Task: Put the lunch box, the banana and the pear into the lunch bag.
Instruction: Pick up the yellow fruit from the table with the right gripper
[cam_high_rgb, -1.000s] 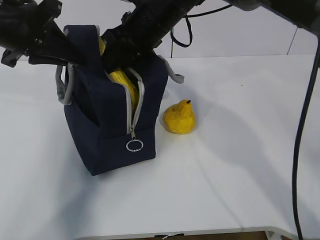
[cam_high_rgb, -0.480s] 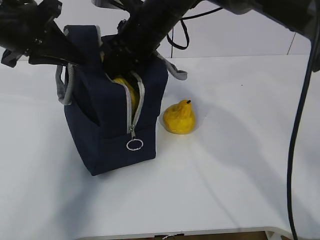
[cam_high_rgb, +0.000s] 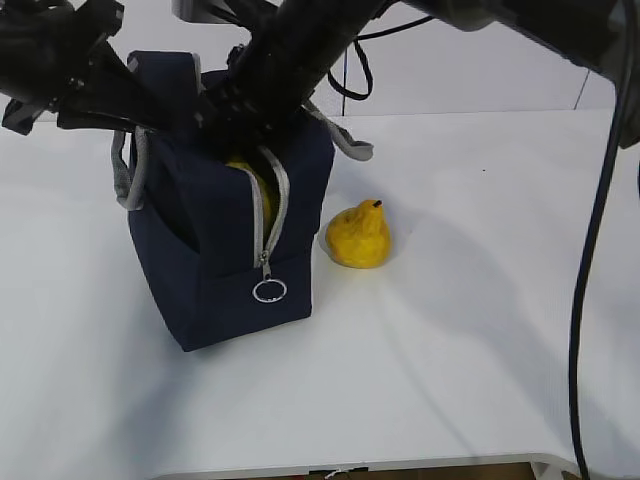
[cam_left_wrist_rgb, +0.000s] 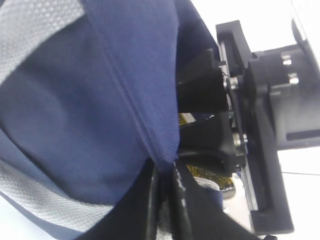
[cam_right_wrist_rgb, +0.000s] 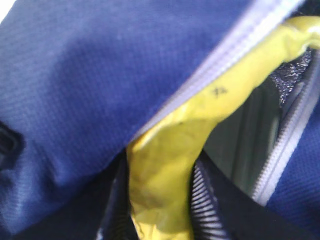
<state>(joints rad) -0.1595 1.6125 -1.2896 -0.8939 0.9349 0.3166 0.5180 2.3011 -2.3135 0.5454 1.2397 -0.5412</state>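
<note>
A white table (cam_high_rgb: 470, 350) fills the exterior view from nine to three o'clock. Behind it, at twelve o'clock, stands a pale wall (cam_high_rgb: 480, 70). Black cables (cam_high_rgb: 590, 300) hang down at three o'clock.

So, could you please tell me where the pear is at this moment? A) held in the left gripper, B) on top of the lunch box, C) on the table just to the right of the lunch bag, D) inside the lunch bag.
C: the pear sits on the white table just right of the navy lunch bag, with no gripper on it.
</note>
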